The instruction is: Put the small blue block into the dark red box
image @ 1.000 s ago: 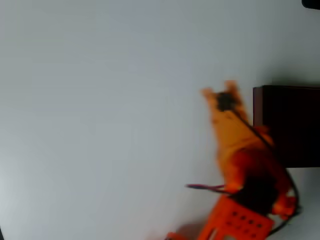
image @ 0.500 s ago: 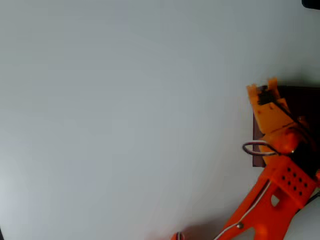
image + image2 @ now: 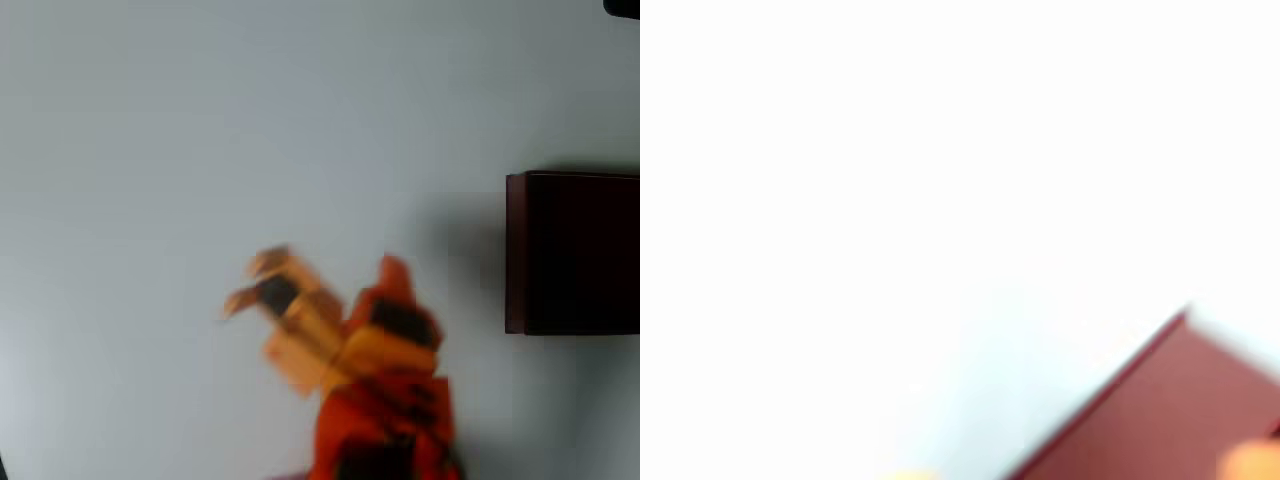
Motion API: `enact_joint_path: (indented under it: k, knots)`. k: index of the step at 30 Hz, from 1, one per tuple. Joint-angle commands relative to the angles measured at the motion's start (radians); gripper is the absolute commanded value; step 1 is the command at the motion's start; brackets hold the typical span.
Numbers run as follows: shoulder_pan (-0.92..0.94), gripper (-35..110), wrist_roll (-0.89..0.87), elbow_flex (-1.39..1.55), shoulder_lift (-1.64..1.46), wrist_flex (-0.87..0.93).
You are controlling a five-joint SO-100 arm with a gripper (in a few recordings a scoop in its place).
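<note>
In the overhead view the orange arm reaches up from the bottom edge, blurred by motion, and its end effector points toward the upper left over the pale counter. Two light orange fingers show at its tip with a dark gap between them, so the jaws stand somewhat apart; the blur is too heavy to tell how wide they are or whether anything sits between them. The dark red box rests on the counter well apart from the end effector, off to its right and a little higher in the picture, cut by the right edge; its thin reddish-brown wall faces the arm and its interior is very dark. A soft shadow lies on the counter between the arm and the box. In the wrist view a reddish-brown wall of the box slants across the lower right corner against an overexposed white counter, with its edges smeared. Where the small blue block is cannot be told from either view.
</note>
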State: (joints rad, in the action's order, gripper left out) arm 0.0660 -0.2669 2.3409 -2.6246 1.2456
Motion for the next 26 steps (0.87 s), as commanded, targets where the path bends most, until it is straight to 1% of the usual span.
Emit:
enact_joint_path:
  k: [1,6,10,13,16,19,26]
  knots:
    - [-0.132,6,0.067,0.146,-0.252,0.015]
    - [-0.305,1,0.230,0.314,-0.502,0.074]
    - [-0.397,1,0.331,0.468,-0.703,0.114]
    - [-0.422,1,0.393,0.548,-0.730,0.098]
    - [-0.414,1,0.413,0.609,-0.730,0.091]
    - [-0.405,0,0.397,0.652,-0.730,0.086]
    - [-0.410,0,0.379,0.666,-0.730,0.091]
